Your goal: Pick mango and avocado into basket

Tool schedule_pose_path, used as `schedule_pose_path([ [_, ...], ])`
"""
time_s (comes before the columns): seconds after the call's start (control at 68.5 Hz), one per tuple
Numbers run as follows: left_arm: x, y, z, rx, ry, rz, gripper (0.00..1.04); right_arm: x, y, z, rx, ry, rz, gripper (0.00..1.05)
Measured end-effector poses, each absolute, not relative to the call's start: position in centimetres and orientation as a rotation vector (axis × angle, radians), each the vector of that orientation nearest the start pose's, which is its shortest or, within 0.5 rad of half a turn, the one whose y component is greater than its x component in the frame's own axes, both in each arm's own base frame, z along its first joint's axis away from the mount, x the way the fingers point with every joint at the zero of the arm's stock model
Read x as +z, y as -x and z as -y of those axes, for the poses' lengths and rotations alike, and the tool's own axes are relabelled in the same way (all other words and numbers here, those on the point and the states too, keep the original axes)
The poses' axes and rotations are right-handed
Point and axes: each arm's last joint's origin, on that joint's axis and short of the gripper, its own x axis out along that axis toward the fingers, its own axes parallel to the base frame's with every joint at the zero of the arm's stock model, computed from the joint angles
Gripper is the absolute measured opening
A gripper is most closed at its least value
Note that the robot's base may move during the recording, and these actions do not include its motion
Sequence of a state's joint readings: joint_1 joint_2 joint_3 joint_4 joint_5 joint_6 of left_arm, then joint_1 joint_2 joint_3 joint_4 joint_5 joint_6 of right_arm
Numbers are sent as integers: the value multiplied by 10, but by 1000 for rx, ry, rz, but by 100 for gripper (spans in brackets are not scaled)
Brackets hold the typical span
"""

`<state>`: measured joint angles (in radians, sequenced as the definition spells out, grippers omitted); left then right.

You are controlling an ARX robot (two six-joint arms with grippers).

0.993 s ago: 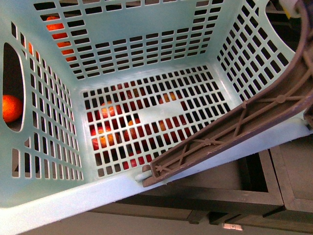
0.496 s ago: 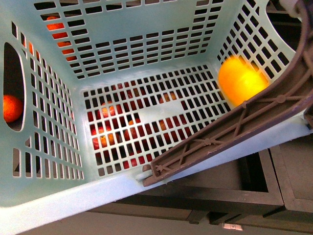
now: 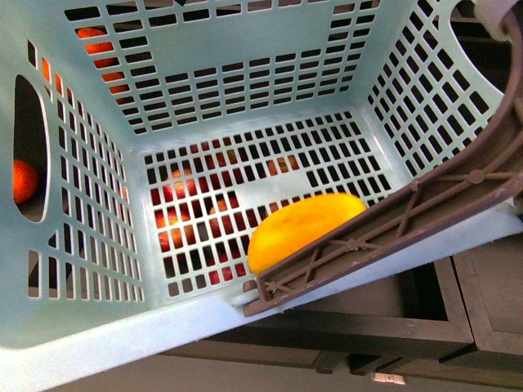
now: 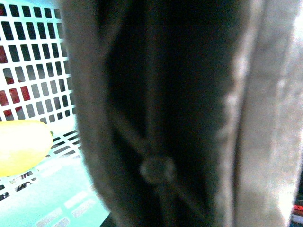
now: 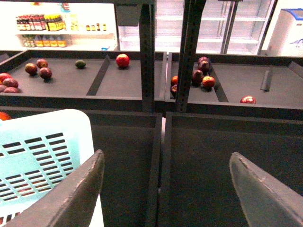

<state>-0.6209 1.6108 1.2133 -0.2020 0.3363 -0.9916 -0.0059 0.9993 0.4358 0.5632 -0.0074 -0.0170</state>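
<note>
Shop interior behind everything in the right wrist view: lit coolers [image 5: 42, 23] stocked with bottles, and before them dark shelf trays [image 5: 118, 90] dotted with red and dark fruit. On one tray, between a cluster of dark red fruit [image 5: 28, 73] and a slanted divider [image 5: 97, 75], the avocado [image 5: 80, 64], small, dark green, alone, well apart from the basket [image 3: 82, 327]. Right gripper [image 5: 165, 189] hanging over the dark shelf front just beside a basket corner, fingers [image 5: 71, 198] spread wide, nothing held between them.

Seen from the front view, looking down into the basket: mango [image 3: 298, 229] lying on its side on the slotted floor, close against the near wall, near edge hidden behind the brown handle [image 3: 425, 204]. Handle slanting across the near right corner. Red and orange fruit [image 3: 176, 220] showing through the floor slots from below. Another orange fruit [image 3: 23, 181] visible through the oval hole in the left wall. Dark shelving [image 3: 425, 318] under the basket's near right side.

Left wrist view almost filled by the blurred handle, very close; beside it a strip of slotted floor with one pale yellow end of the mango. Left gripper not to be made out there, so grasping or released impossible to tell.
</note>
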Motion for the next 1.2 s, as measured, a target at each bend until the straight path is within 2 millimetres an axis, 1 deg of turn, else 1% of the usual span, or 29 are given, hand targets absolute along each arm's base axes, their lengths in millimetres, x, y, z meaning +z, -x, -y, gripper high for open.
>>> schedule_pose_path([
  [0.058,274,-286,216,-538,799,-1015,13,235,-205,1,1,14,-6,60],
  [0.131,274,-286,216,-533,801,-1014,13,227,-197,1,-1,14,-8,49],
  [0.234,274,-286,216,-531,796,-1007,13,212,-181,1,-1,14,-12,25],
  [0.248,274,-286,216,-531,796,-1008,13,209,-179,1,-1,14,-14,19],
  [0.292,274,-286,216,-533,797,-1009,13,204,-173,1,-1,13,-12,9],
  [0.321,274,-286,216,-534,797,-1011,13,203,-171,1,-1,13,-12,5],
  [0.336,274,-286,216,-534,797,-1012,13,202,-169,1,-1,15,-9,2],
  [0.584,274,-286,216,-535,797,-1011,13,186,-149,1,-1,11,-10,2],
  [1.022,274,-286,216,-534,797,-1011,13,175,-130,0,-1,11,-8,2],
  [1.197,274,-286,216,-535,797,-1011,13,175,-128,0,-1,11,-3,31],
])
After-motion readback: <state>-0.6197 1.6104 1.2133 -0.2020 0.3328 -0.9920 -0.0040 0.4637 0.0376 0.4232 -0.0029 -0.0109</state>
